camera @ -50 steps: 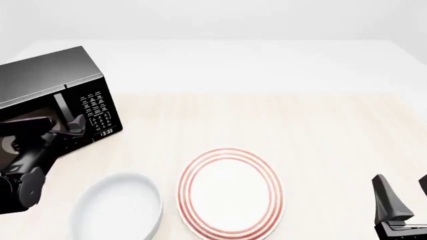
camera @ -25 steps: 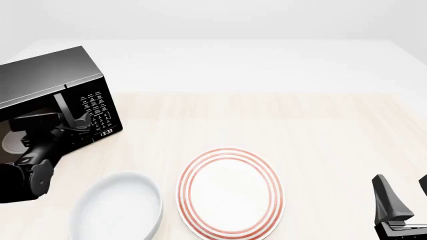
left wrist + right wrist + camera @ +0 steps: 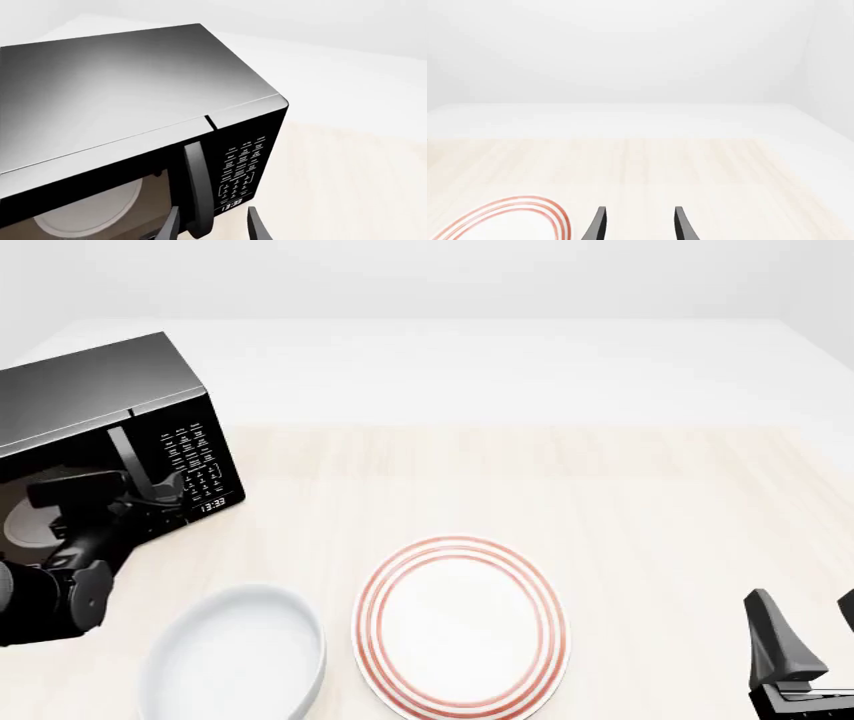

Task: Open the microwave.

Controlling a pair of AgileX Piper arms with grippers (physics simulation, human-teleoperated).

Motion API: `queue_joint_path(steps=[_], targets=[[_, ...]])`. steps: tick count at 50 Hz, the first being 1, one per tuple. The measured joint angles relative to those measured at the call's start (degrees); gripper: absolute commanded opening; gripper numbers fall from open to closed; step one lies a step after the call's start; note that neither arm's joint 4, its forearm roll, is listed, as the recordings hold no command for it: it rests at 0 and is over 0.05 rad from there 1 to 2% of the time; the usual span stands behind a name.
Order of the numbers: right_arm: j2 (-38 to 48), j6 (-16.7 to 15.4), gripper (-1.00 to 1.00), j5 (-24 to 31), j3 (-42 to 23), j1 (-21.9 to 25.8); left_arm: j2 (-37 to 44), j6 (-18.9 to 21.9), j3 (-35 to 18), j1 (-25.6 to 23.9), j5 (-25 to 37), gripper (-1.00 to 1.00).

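Here the large black boxy microwave [image 3: 114, 425] with a glass window in its door stands at the far left of the pale wooden table [image 3: 534, 490], and its door looks shut. The left gripper [image 3: 212, 227] is spread, with one finger on each side of the lower end of the vertical bar handle [image 3: 195, 190], but not yet closed on it. The right gripper [image 3: 639, 225] is also spread and holds nothing, well apart, near the red-ringed white plate [image 3: 461, 625]. I judge the microwave heavy and stiff, so it should not slide easily. The smooth handle is the place to grasp; the door should turn on a hinge at its other side.
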Motion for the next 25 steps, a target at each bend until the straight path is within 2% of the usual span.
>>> queue_joint_path(steps=[25], targets=[[-0.3,0.0,1.00,0.3,0.0,-0.2,3.5,-0.2,-1.5,0.4,-1.1,1.00]])
